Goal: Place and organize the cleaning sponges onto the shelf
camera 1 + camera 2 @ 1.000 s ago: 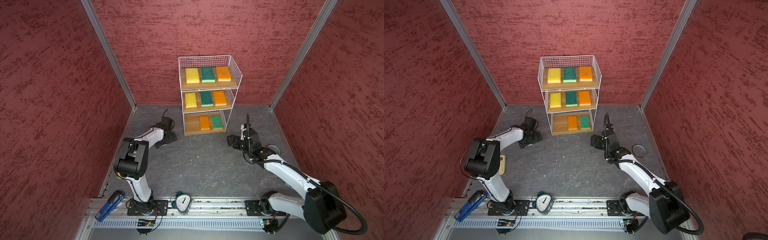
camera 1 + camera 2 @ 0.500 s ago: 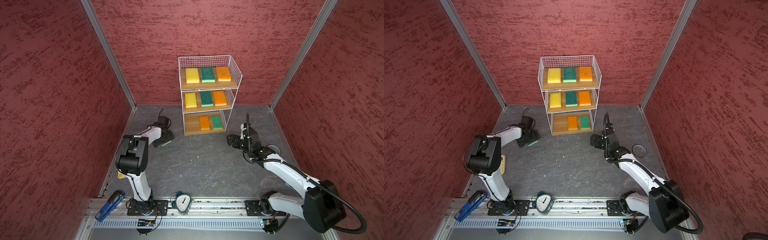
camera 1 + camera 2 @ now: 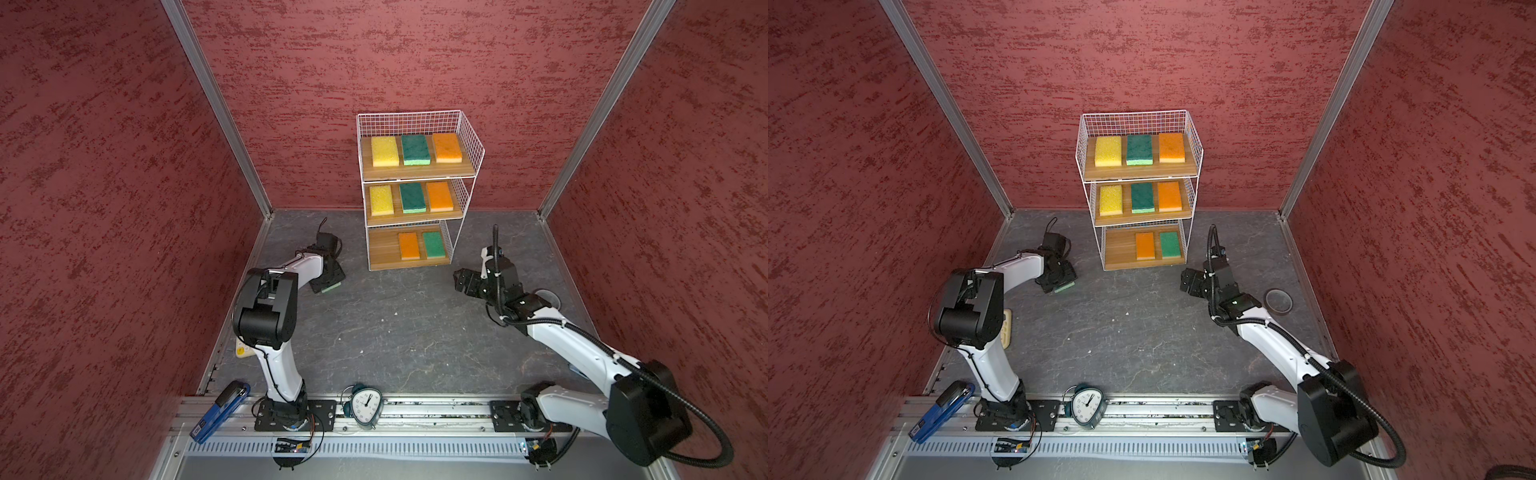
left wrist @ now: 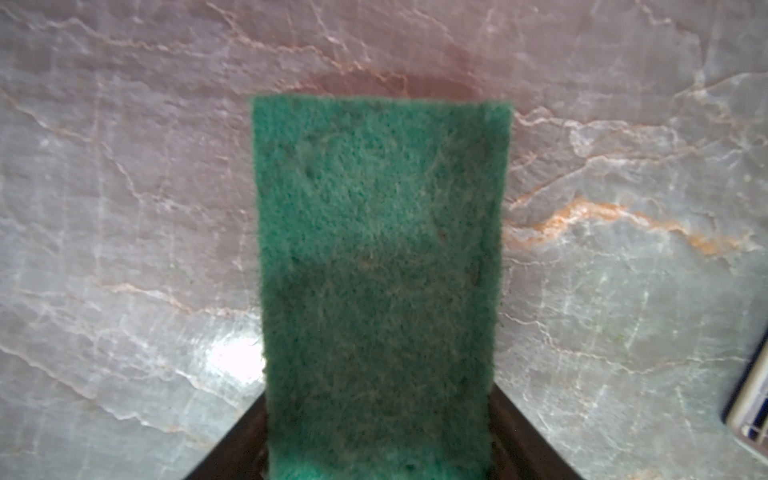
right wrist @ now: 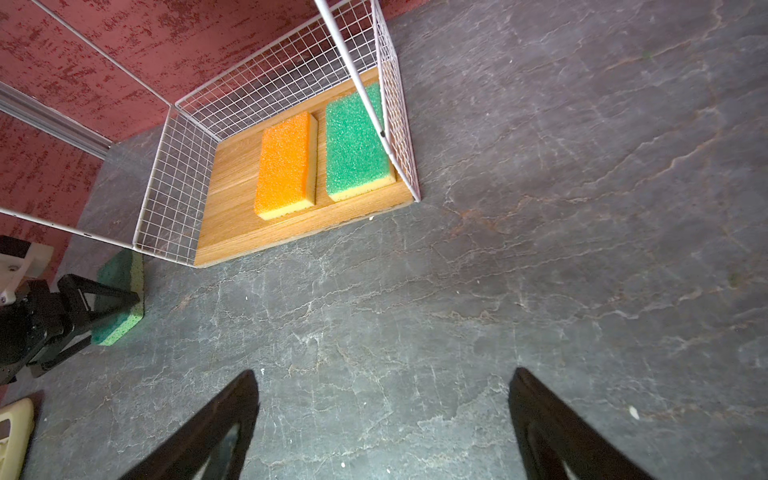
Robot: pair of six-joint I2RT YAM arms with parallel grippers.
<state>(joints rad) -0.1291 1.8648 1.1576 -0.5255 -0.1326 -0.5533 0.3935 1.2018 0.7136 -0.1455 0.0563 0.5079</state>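
The white wire shelf [image 3: 471, 143] is seen against the back wall, and its three wooden boards are nearly filled. On the top board [image 3: 467, 165] a yellow sponge [image 3: 384, 151], a dark green sponge [image 3: 415, 148] and an orange sponge [image 3: 447, 147] are laid side by side. The same three colours are repeated in that order on the middle board [image 3: 415, 219]. On the bottom board [image 3: 382, 249] only a lower orange sponge [image 3: 409, 245] and a lower green sponge [image 3: 434, 244] are set toward the right, so a bare place is left at its left end. The right gripper [image 5: 382, 372] is held above the floor before the shelf's right side, its jaws spread wide with nothing between them. The left gripper [image 3: 326, 281] is found low at the floor off the shelf's left front corner. Its fingers are set on either long side of the loose green sponge [image 4: 380, 249], which lies flat near the shelf but apart from it. The grip is closed on it. This sponge is judged light, soft and springy, with a rough, non-slip scouring face. It is best taken across its narrow width and squeezed gently, since a hard pinch would buckle it.
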